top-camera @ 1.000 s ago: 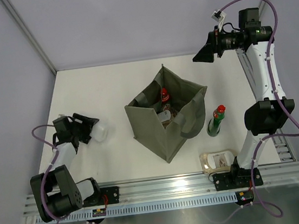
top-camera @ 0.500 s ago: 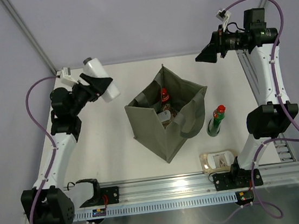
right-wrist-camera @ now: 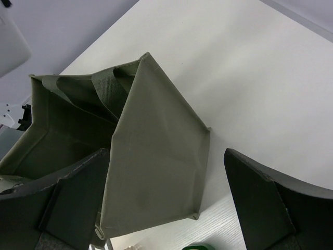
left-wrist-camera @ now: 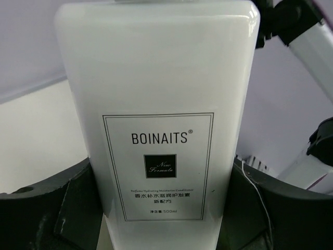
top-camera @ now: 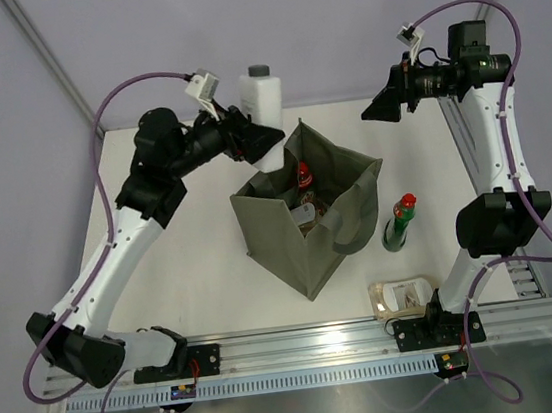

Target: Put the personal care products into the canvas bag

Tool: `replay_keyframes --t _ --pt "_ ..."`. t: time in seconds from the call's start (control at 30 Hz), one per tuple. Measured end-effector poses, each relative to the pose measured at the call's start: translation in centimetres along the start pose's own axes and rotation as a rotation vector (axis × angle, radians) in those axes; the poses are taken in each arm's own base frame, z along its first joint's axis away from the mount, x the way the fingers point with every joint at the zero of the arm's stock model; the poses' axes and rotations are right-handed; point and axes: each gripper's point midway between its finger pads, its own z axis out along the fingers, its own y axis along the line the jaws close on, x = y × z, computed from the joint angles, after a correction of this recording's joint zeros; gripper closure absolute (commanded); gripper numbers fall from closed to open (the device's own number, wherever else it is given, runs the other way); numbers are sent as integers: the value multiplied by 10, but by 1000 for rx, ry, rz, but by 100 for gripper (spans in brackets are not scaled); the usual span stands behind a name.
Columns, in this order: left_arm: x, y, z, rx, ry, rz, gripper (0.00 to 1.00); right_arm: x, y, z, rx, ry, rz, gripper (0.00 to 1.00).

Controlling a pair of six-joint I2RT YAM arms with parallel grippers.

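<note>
My left gripper (top-camera: 260, 140) is shut on the white bottle with a grey cap (top-camera: 259, 96) and holds it in the air above the bag's back-left rim. The bottle fills the left wrist view (left-wrist-camera: 161, 130). The olive-grey canvas bag (top-camera: 290, 240) stands open mid-table, with a red bottle (top-camera: 303, 175) and other items inside. It also shows in the right wrist view (right-wrist-camera: 151, 172). The dark green red-capped bottle (top-camera: 399, 222) stands right of the bag. The beige pouch (top-camera: 403, 295) lies near the right arm's base. My right gripper (top-camera: 373, 107) is open and empty, high above the back right.
Light walls with metal frame posts (top-camera: 51, 58) close in the table at the back and sides. The aluminium rail (top-camera: 304, 349) runs along the near edge. Purple cables (top-camera: 130, 83) loop off both arms.
My left arm lifted the white bottle from the left of the table and swung it up and right to above the bag's rim. The right gripper shifted only slightly.
</note>
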Motion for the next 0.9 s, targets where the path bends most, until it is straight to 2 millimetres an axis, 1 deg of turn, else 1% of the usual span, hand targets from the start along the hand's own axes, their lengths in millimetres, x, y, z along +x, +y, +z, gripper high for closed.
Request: replay_keyframes --t 0.1,0.23,0.27,0.37,0.4,0.47,0.5,0.6,0.63,0.73,0.8,0.83,0.87,0.9 --pt "32 5 24 0 108 -4 100 4 2 -1 3 8 -3 0" --pt "80 11 45 -14 252 -27 97 10 4 -2 2 20 0 0" --pt "92 13 48 -23 285 -31 94 11 4 -2 5 24 0 0" --pt "116 12 51 -36 355 -31 87 17 1 -2 13 36 -10 1" --pt "121 10 51 -37 370 -26 77 19 0 -2 15 43 -15 1" --pt "126 5 52 -30 382 -13 69 25 0 -2 16 59 -25 1" --pt "126 3 52 -26 382 -5 56 28 0 -2 14 68 -34 0" --pt "129 1 53 -31 386 17 45 35 0 -3 8 91 -65 0" --pt "130 3 53 -38 389 22 38 39 0 -4 4 100 -76 0" --pt "131 6 52 -54 394 36 23 51 0 -4 -8 127 -101 1" --pt "132 8 50 -66 400 44 22 60 1 -5 -13 147 -112 0" --pt "133 9 49 -71 403 46 17 64 0 -5 -11 157 -120 1" --pt "133 10 49 -74 405 53 8 67 0 -6 -9 165 -128 0" --pt "131 10 48 -76 401 61 3 69 0 -6 -9 172 -137 0"
